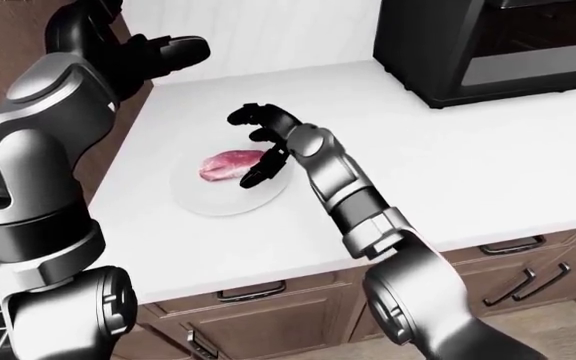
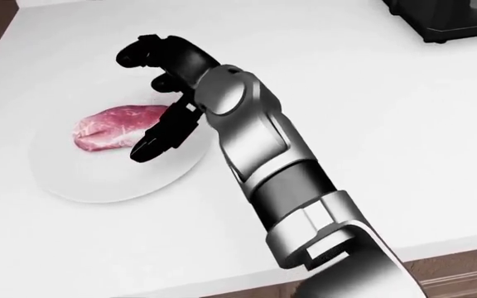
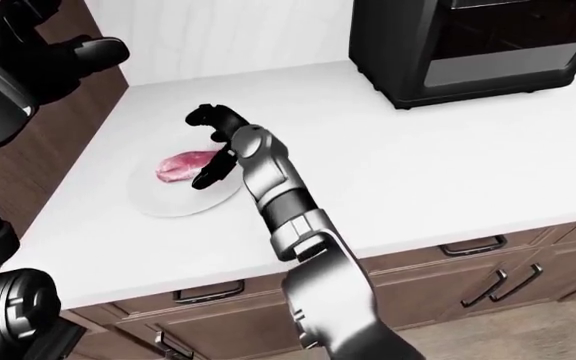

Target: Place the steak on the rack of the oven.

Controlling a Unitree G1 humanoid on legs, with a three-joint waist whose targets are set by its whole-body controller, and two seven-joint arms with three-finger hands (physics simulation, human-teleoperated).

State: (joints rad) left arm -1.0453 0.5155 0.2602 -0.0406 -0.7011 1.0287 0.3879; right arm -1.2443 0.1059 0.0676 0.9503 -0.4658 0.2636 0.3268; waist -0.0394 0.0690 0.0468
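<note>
Left hand [image 1: 163, 52] raised clear of bench [image 2: 404, 136], fingers spread, empty. Steak [image 2: 110, 126] on plate [image 2: 81, 180]. Right hand [image 2: 165, 99] at steak's right end, fingers released, not gripping. Advice: straddle steak fully, clench before lifting. Oven [image 1: 488, 45] far right.

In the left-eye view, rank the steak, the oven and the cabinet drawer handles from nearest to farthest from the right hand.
1. Steak: just left of the right hand, on the plate.
2. Oven: upper right, on the counter.
3. Drawer handles: bottom right, below the counter edge; roughly as far as the oven, too close to call.
</note>
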